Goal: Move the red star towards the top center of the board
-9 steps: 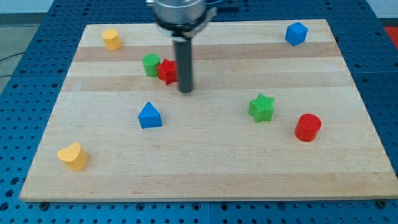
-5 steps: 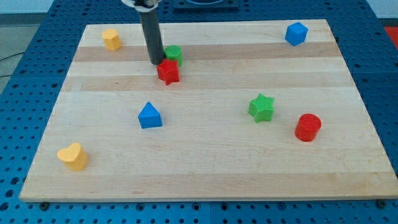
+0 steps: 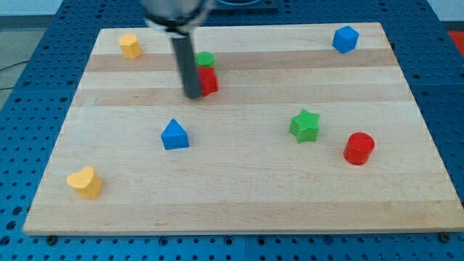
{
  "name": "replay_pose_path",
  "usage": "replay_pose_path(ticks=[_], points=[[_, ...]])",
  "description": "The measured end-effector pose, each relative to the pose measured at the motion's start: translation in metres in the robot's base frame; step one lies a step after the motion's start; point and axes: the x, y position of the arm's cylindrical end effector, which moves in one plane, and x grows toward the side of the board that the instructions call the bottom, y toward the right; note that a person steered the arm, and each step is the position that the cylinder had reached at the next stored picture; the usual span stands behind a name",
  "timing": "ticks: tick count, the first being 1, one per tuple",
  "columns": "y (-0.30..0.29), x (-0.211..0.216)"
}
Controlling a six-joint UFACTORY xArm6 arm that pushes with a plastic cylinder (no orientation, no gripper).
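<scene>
The red star [image 3: 208,81] lies in the upper middle-left of the wooden board [image 3: 239,188], partly hidden by my rod. A green block [image 3: 206,59] touches it just above. My tip [image 3: 193,96] sits against the red star's lower left side. The rod looks blurred.
A yellow block [image 3: 130,46] lies at the top left and a blue cube [image 3: 345,38] at the top right. A blue triangular block [image 3: 174,135] is below my tip. A green star [image 3: 305,125] and a red cylinder [image 3: 359,148] sit right. A yellow heart [image 3: 85,182] is at the bottom left.
My tip went from the star's right, round its upper left, to its lower left. The green block was pushed right and up. The red star shifted a little right.
</scene>
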Motion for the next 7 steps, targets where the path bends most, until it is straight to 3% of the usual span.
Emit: replay_pose_path(ticks=[1,3,4,6,7], points=[[0.03,-0.021],[0.015,0.017],[0.006,-0.032],[0.013,-0.085],[-0.005,-0.063]])
